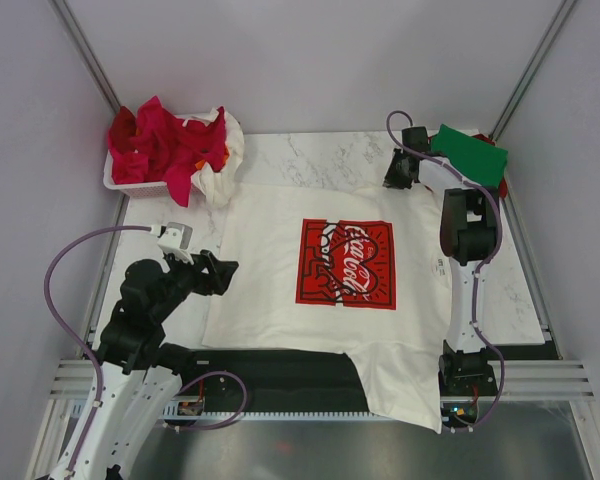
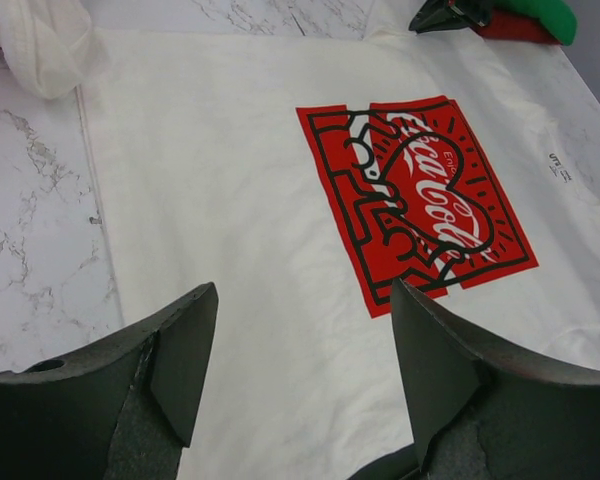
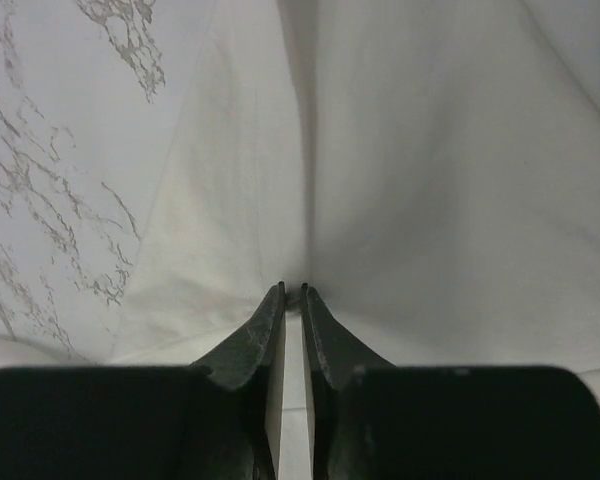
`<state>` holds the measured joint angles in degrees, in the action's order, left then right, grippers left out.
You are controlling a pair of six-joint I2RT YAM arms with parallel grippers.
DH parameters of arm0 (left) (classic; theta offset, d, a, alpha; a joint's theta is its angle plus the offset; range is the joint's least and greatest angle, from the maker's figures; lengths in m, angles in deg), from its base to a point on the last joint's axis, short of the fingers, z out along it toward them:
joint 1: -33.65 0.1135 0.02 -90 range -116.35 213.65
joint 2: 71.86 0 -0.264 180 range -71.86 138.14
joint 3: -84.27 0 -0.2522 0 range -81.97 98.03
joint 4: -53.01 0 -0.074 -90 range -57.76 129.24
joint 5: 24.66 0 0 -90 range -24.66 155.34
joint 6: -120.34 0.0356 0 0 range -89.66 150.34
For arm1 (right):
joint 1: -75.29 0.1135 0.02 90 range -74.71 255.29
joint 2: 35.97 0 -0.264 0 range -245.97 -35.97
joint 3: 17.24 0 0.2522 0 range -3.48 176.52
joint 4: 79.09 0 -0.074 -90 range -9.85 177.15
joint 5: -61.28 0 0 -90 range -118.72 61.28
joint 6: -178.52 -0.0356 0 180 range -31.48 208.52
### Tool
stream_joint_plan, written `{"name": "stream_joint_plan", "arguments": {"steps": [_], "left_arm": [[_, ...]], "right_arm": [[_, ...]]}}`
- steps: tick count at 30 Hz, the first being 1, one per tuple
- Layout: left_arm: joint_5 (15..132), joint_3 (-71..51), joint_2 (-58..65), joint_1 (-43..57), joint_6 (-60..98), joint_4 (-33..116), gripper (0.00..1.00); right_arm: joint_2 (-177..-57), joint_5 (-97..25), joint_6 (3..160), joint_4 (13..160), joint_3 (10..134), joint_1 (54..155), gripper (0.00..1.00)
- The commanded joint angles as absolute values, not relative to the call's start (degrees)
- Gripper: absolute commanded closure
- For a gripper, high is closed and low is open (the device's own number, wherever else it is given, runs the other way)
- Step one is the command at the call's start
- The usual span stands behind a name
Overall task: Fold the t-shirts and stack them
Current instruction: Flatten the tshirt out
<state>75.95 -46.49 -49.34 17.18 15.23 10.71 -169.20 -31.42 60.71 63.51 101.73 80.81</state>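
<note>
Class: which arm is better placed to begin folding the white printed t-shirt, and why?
Probably the right. The right claw is shut on the white t-shirt at its far right corner, cloth creasing into the tips. The left claw hangs open over the shirt's left side, gripping nothing.

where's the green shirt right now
In the top external view the green t-shirt lies at the far right corner of the table, just beyond the right gripper and the white Coca-Cola t-shirt.
</note>
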Motion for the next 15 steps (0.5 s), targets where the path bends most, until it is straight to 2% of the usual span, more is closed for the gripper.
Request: {"name": "stream_joint_plan", "arguments": {"steps": [1,6,14,15], "left_arm": [[75.7,-46.1,-49.0,17.1,13.6,10.6,0.23],[76.1,-46.1,-48.9,17.1,13.6,10.5,0.24],[76.1,-45.9,-48.5,17.2,13.6,10.6,0.24],[76.1,-45.9,-48.5,17.2,13.6,10.6,0.24]], "right_arm": [[-169.5,-30.1,60.4,63.9,103.7,81.7,0.86],[-169.3,-29.4,61.7,61.0,110.2,84.1,0.89],[-179.0,-33.3,59.6,61.9,128.4,87.6,0.89],[-181.7,-34.9,59.2,63.4,129.5,87.9,0.72]]}}
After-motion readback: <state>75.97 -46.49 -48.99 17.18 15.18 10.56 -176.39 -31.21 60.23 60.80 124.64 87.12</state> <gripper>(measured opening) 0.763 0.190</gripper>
